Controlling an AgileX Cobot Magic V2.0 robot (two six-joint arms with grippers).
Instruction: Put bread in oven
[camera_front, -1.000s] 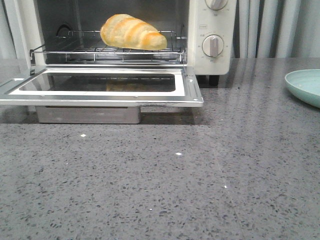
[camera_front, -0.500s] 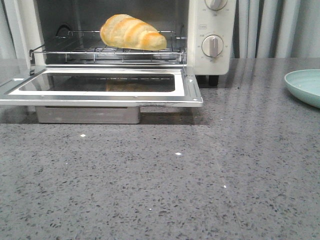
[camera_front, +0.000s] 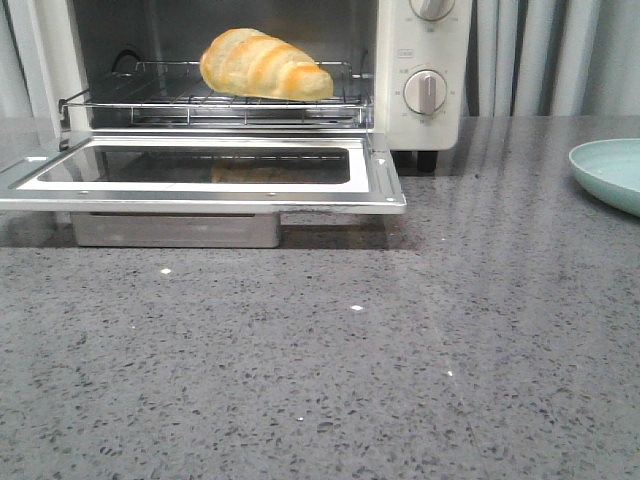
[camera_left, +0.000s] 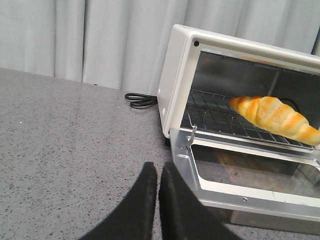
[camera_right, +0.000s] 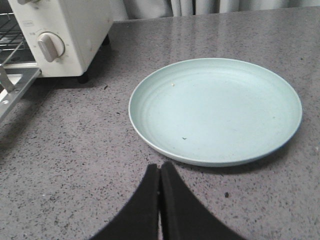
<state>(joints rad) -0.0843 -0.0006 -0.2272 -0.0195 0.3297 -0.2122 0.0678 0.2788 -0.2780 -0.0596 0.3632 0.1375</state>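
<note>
The golden-yellow croissant-shaped bread (camera_front: 262, 65) lies on the wire rack (camera_front: 215, 103) inside the cream-white toaster oven (camera_front: 425, 110), whose glass door (camera_front: 200, 175) hangs fully open. On the grey speckled bench (camera_front: 400, 360), a pale green round plate (camera_right: 216, 109) sits far right. The left pincer (camera_left: 158, 172) is clenched empty near the oven's left side, and the right pincer (camera_right: 159, 174) is clenched empty just beside the plate.

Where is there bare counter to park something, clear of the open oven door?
The widest free patch is the grey counter in front of the lowered door, running right toward the green plate. A narrower strip lies between the oven and that plate. The rack is taken by the bread.
</note>
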